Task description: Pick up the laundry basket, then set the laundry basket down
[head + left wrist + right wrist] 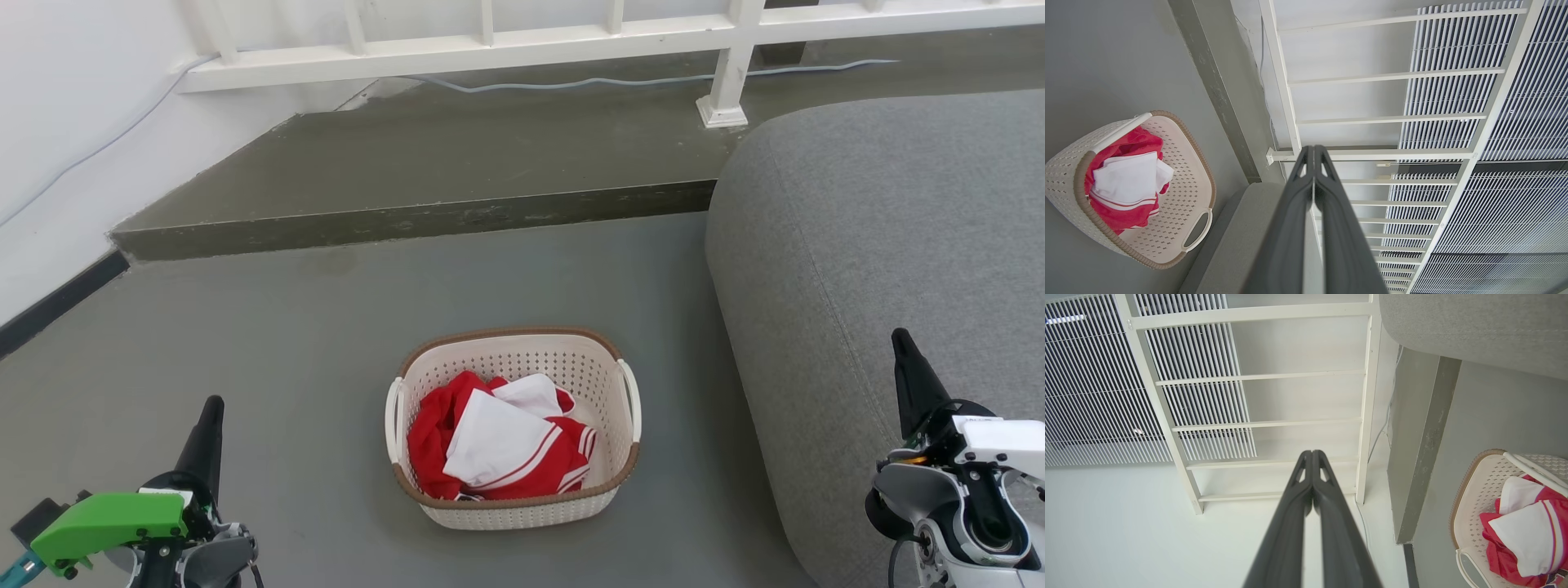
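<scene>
Far left: a white wall (65,122) runs down your left side, with a dark skirting strip at its foot.
Left arm: your left gripper (214,402) sits low at the left of the head view, fingers pointing up the view. It is over bare floor, well apart from the basket. In the left wrist view (1312,150) its two dark fingers lie pressed together along their length, with nothing between them.
Wrist housing: a bright green cover (106,518) sits behind those fingers.
Ground: the grey floor (286,343) ends at a raised concrete step (408,220) beyond the basket. A white railing (490,45) stands on the step, and a thin pale cable (571,82) lies under it.
Task item: the laundry basket (531,359) stands upright on the floor, between your two grippers and a little ahead of them. Neither gripper touches it. You can see its cream perforated walls and brown rim from the left wrist (1184,179) and the right wrist (1478,490) too.
Grips: the white left handle (393,408) and right handle (633,400) are on the short sides, both free.
Contents: red-and-white clothes (498,445) lie bundled inside, below the rim.
Right of the basket: a grey sofa (882,245) sits near it, with a strip of floor between them.
Right arm: your right gripper (900,336) shows low at the right of the head view, over the sofa's edge. The right wrist view (1312,453) shows its fingers closed against each other and empty.
</scene>
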Controlling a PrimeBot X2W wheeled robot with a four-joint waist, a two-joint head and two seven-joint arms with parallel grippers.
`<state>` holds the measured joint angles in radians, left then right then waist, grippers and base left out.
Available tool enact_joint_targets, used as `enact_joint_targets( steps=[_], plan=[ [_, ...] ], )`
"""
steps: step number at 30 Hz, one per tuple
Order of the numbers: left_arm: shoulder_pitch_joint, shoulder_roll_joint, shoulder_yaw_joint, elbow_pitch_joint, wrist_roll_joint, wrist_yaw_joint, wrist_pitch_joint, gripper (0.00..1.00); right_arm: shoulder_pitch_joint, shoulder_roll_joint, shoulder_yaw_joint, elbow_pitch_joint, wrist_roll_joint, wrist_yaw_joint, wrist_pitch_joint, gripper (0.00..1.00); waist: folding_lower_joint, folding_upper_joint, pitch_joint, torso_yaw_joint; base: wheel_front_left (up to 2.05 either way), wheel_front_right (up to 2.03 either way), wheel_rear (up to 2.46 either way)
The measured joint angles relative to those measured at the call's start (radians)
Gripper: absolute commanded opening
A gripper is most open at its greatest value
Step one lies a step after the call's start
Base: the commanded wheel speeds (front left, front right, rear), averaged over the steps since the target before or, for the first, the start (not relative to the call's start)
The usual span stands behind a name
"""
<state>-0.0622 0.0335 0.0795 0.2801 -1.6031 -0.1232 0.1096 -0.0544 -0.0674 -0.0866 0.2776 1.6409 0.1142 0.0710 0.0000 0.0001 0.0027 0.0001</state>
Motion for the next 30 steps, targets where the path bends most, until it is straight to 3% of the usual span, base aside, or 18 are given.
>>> enact_joint_targets(
  steps=[30],
  plan=[
    [0.000,0.000,0.001,-0.002,0.000,0.000,0.000,0.00,-0.001,0.000,-0.002,0.004,0.000,0.000,0.000,0.00,0.0000,0.0000,0.000,0.000,0.00,0.00,0.00]
  ],
)
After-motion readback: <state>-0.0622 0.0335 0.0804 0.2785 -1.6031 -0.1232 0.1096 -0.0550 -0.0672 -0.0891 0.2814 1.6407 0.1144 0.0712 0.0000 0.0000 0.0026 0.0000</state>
